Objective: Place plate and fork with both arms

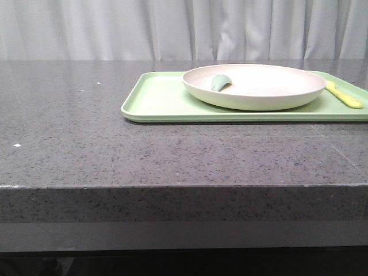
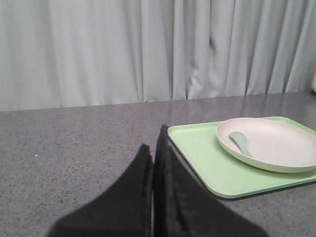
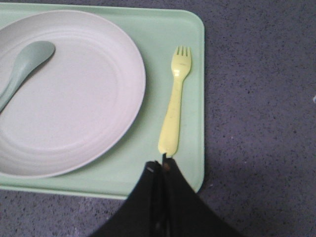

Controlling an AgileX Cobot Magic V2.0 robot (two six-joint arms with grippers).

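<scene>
Surface: dark grey speckled stone-look countertop [image 1: 86, 144] with a thick front edge; a few tiny white flecks on it. Backdrop: pale grey pleated curtain [image 1: 115, 29] hanging across the full width behind the countertop.

Landmark: flat rectangular light-green tray [image 1: 155, 100] with rounded corners, lying on the countertop; its right end is cut off in the front view.

Plate [image 1: 270, 86]: round, cream-white, raised rim, resting on the tray and filling most of its middle. Partly cut off in the right wrist view.

Spoon [image 1: 220, 82]: muted grey-green, lying inside the plate on the tray, bowl toward the plate's middle; its handle end is cut off in the right wrist view.

Fork [image 3: 175, 108]: pale yellow, lying flat on the tray beside the plate, between the plate's rim and the tray's raised edge, apart from the plate. Mostly visible beside the plate in the front view.

Left gripper [image 2: 152, 163]: over bare countertop beside the tray; black fingers pressed together, nothing between them.

Right gripper [image 3: 162, 170]: above the tray's near edge, fingers closed together, tips well above the fork's handle end, not touching it.

Markings: no legible writing made out.
</scene>
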